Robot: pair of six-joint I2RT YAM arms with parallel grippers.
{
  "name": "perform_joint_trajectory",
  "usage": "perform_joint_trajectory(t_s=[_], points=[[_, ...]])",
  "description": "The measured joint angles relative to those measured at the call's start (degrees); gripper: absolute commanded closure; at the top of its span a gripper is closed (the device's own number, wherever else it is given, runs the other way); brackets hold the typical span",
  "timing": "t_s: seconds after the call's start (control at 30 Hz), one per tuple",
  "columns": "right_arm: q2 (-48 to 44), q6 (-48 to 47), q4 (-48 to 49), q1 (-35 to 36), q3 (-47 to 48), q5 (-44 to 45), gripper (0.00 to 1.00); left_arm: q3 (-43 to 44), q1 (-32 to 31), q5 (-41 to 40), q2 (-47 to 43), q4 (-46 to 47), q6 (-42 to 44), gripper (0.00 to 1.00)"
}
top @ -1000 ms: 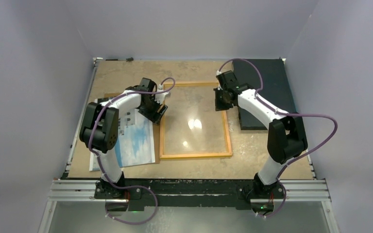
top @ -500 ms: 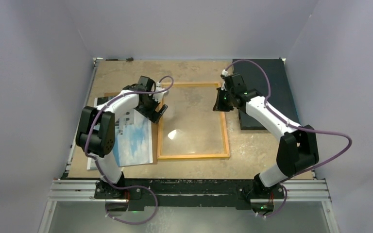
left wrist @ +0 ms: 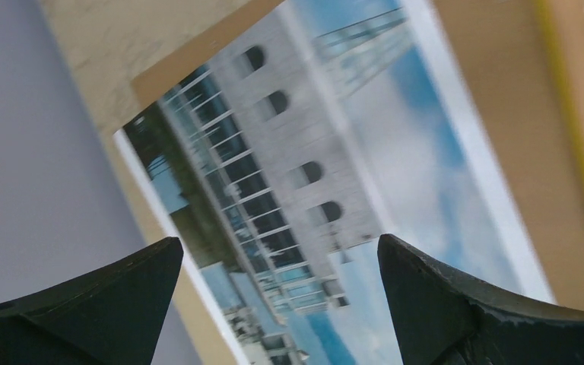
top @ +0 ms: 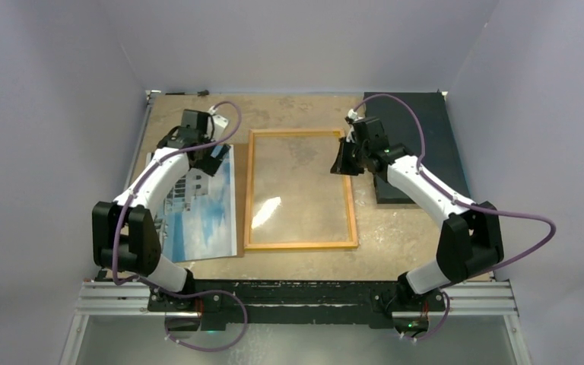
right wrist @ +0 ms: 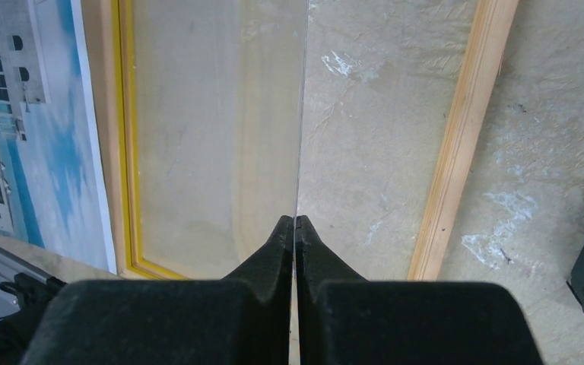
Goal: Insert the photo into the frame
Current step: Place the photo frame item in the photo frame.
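Observation:
The frame [top: 248,190], with a thin yellow border, lies flat mid-table; its wood right rail [right wrist: 462,137] and yellow left edge [right wrist: 125,137] show in the right wrist view. My right gripper [top: 342,163] [right wrist: 295,222] is shut on the right edge of the clear pane [right wrist: 220,129], which is tilted up off the right rail. The photo [top: 201,209] of sky and buildings lies face up left of the frame; it also shows in the right wrist view [right wrist: 42,122]. My left gripper [top: 211,158] [left wrist: 280,242] is open and empty above the photo's far end [left wrist: 312,152].
A plain brown backing board [left wrist: 502,129] lies under the photo. A dark box stands at the back right, next to the right arm. Grey walls close in left, right and back. A metal rail [top: 296,296] runs along the near edge.
My left gripper has moved from the frame's left edge back and left over the photo. The frame has shifted left and straightened. The right gripper has stayed shut at the pane's right edge.

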Motion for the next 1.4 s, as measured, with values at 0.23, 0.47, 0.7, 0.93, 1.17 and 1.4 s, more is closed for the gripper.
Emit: perform_joint_trajectory(t_s=[0.23, 0.47, 0.7, 0.93, 1.17, 1.4], points=[[-1.97, 0.79, 1.18, 0.0, -2.64, 0.04, 1.0, 1.16, 6.82, -0.66, -1.07, -2.51, 3.78, 0.0], [-2.29, 1.66, 1.38, 0.0, -2.75, -0.04, 1.0, 1.4, 6.45, 3.02, -2.25, -3.72, 3.72, 0.01], [-3.23, 2.34, 1.88, 0.0, -3.5, -1.01, 1.0, -0.28, 6.45, 5.49, -2.32, -3.63, 3.69, 0.02], [-3.28, 3.23, 1.88, 0.0, -3.48, -4.09, 1.0, -6.95, 6.47, 9.66, -2.58, -1.03, 2.51, 0.13], [-3.28, 4.37, 2.27, 0.0, -3.45, -7.74, 1.0, -8.17, 6.45, 19.17, 0.0, -0.31, -1.31, 0.22], [-3.96, 5.64, 2.62, 0.0, -3.48, -9.01, 1.0, -8.17, 6.01, 27.69, 3.65, 0.28, -3.61, 0.33]])
